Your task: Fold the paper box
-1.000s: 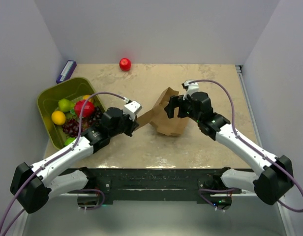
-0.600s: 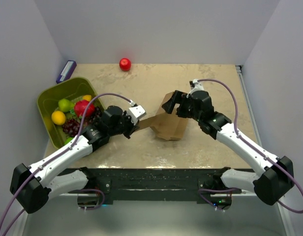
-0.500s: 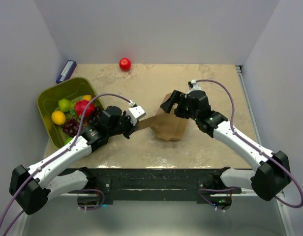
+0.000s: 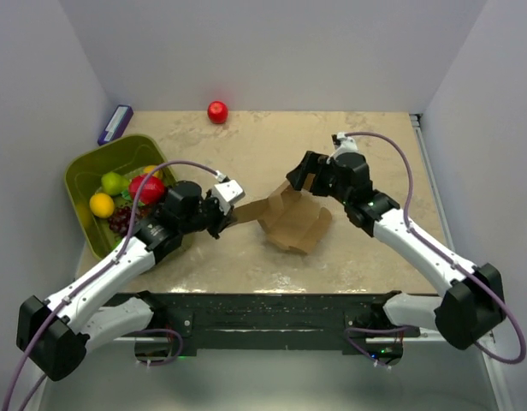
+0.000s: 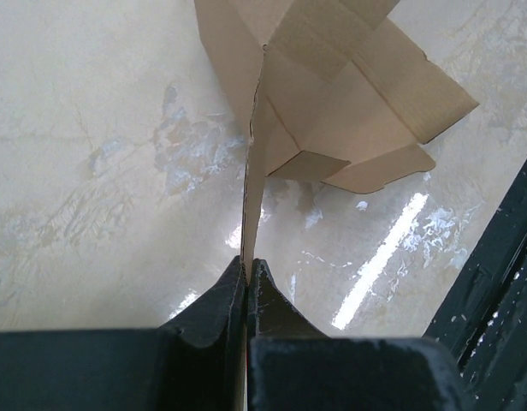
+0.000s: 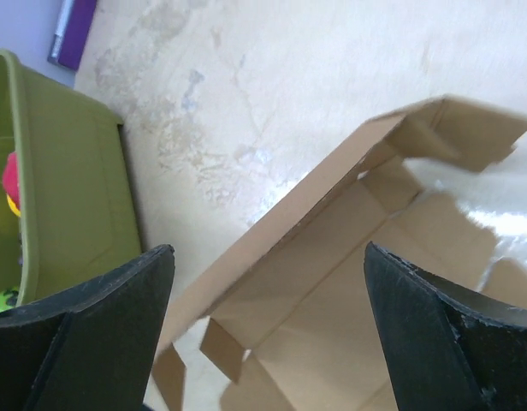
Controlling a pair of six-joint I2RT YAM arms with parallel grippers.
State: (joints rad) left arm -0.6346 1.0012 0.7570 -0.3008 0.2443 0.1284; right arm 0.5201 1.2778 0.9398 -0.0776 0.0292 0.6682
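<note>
The paper box (image 4: pixel 291 221) is a brown, partly opened cardboard blank lying mid-table, with flaps spread toward the near right. My left gripper (image 4: pixel 227 214) is shut on a thin flap at the box's left side. In the left wrist view the flap stands edge-on between the left gripper's (image 5: pixel 247 265) fingers, and the rest of the paper box (image 5: pixel 332 103) is beyond. My right gripper (image 4: pixel 299 177) hovers wide open over the box's far edge, touching nothing. In the right wrist view the box's raised wall and inner panel (image 6: pixel 349 214) lie below the right gripper (image 6: pixel 268 250).
An olive-green bin (image 4: pixel 85 163) of fruit sits at the left, close to my left arm, and shows in the right wrist view too (image 6: pixel 58 188). A red ball (image 4: pixel 217 111) and a purple object (image 4: pixel 115 124) lie by the back wall. A black rail (image 4: pixel 263 310) runs along the near edge.
The right gripper has shifted slightly over the box's far side. The box has spread lower and toward the near right. The left gripper has pulled the flap slightly leftward.
</note>
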